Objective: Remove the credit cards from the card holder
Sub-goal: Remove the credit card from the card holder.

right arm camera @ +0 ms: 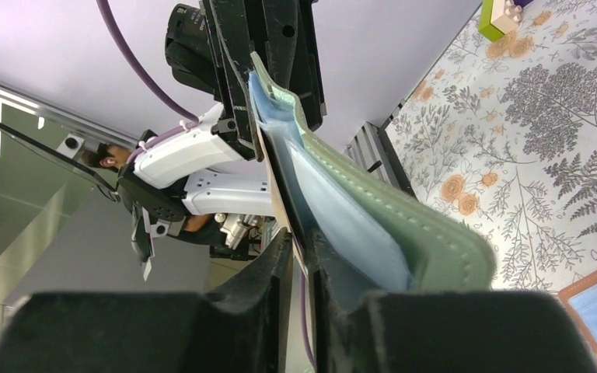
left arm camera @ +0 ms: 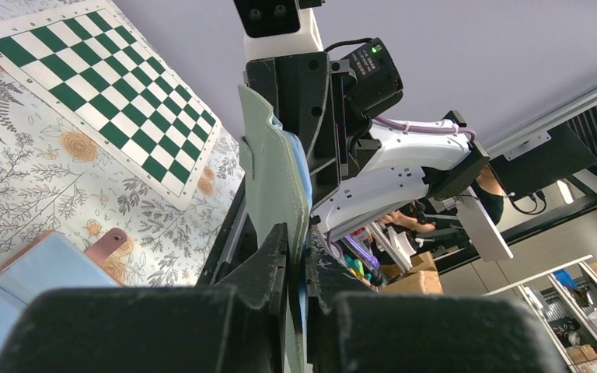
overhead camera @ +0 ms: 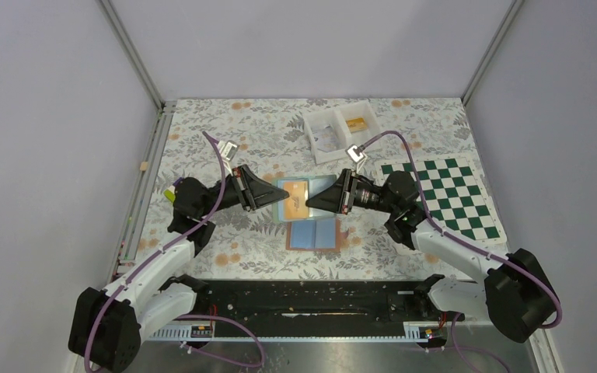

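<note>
A tan-brown card holder (overhead camera: 312, 233) lies open on the table, light-blue panels up; its tab shows in the left wrist view (left arm camera: 109, 245). Above it, both grippers hold a second holder (overhead camera: 288, 211) roughly flat, with a grey-green stitched cover (left arm camera: 272, 171) and a light-blue lining (right arm camera: 373, 202). My left gripper (overhead camera: 280, 198) is shut on this holder's left edge (left arm camera: 299, 249). My right gripper (overhead camera: 311, 203) is closing on a thin tan card (overhead camera: 298, 199), whose pale edge (right arm camera: 280, 203) runs out of the lining between the fingers (right arm camera: 301, 249). Another card is visible in the white tray.
A white two-compartment tray (overhead camera: 322, 144) with small items stands at the back. A green-and-white chessboard mat (overhead camera: 447, 198) lies to the right, also in the left wrist view (left arm camera: 109, 93). Toy bricks (right arm camera: 501, 15) sit near the left arm. A metal rail runs along the table's left edge.
</note>
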You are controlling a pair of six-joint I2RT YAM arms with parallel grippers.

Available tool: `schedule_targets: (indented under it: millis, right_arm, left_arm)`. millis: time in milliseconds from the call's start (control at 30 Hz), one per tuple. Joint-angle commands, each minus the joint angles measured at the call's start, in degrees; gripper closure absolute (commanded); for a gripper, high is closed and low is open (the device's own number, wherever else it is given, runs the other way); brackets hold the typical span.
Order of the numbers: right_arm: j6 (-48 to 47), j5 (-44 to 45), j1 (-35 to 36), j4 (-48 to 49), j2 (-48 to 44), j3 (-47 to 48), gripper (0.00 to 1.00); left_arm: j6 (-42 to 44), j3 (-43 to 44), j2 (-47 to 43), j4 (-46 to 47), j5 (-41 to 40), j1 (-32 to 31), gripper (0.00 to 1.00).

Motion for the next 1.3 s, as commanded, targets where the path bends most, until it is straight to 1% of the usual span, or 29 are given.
schedule_targets:
  millis: [0, 33, 67, 200, 367, 500, 633, 800, 833, 867, 933, 1000, 1167, 1267]
  right_arm:
    - [1.2, -0.2, 0.4, 6.1, 0.6, 2.6, 0.91]
    - [1.6, -0.2, 0.4, 7.1, 0.7, 2.5, 0.99]
    - [2.3, -0.2, 0.4, 8.3, 0.9, 2.1, 1.00]
    - [4.2, -1.2, 0.3, 10.7, 1.4, 1.4, 1.00]
    - [1.2, -0.5, -0.3, 7.6, -1.9, -0.6, 1.00]
    - [-1.6, -0.4, -0.4, 2.7, -4.5, -1.2, 1.00]
    - [-1.6, -0.3, -0.7, 2.5, -4.9, -2.0, 1.00]
    - [-1.6, -0.8, -0.7, 1.3, -4.2, -1.0, 1.00]
    - [-1.4, -0.9, -0.7, 1.0, -3.9, -0.5, 0.97]
    - [-1.0, -1.0, -0.7, 0.9, -3.3, 0.0, 0.89]
    - [0.5, -1.2, -0.6, 1.7, -2.1, 1.0, 0.77]
    - [2.6, -1.7, -0.5, 4.0, -0.3, 1.6, 0.72]
    - [4.7, -1.8, -0.1, 6.6, 2.7, 2.2, 0.73]
    - [5.2, -1.7, 0.2, 8.3, 3.1, 2.1, 0.82]
  left_arm:
    - [-1.2, -0.1, 0.2, 4.5, 3.0, -0.9, 1.00]
    - [-1.2, -0.1, 0.3, 4.5, 3.2, -0.9, 1.00]
    - [-1.2, 0.0, 0.3, 4.2, 3.3, -0.9, 1.00]
    - [-1.9, 0.6, 0.9, 3.2, 4.2, -0.8, 1.00]
    - [-1.8, 2.1, 1.0, 0.7, 5.8, -0.3, 1.00]
    - [-1.4, 2.8, 0.4, -0.9, 6.6, 0.6, 1.00]
    - [-1.2, 3.1, -0.3, -2.2, 7.2, 1.1, 1.00]
    - [-0.7, 3.0, -0.9, -3.2, 7.2, 1.2, 1.00]
    - [-1.1, 2.9, -0.9, -2.8, 7.2, 1.2, 1.00]
    - [-1.5, 2.6, -1.0, -2.1, 7.2, 1.3, 1.00]
    - [-2.1, 2.1, -0.9, -1.3, 7.1, 1.2, 1.00]
    - [-2.3, 1.9, -0.9, -0.9, 6.9, 1.3, 1.00]
    - [-3.4, 1.5, -0.5, 0.8, 6.9, 1.2, 1.00]
    - [-3.4, 1.5, -0.4, 0.5, 7.0, 1.2, 1.00]
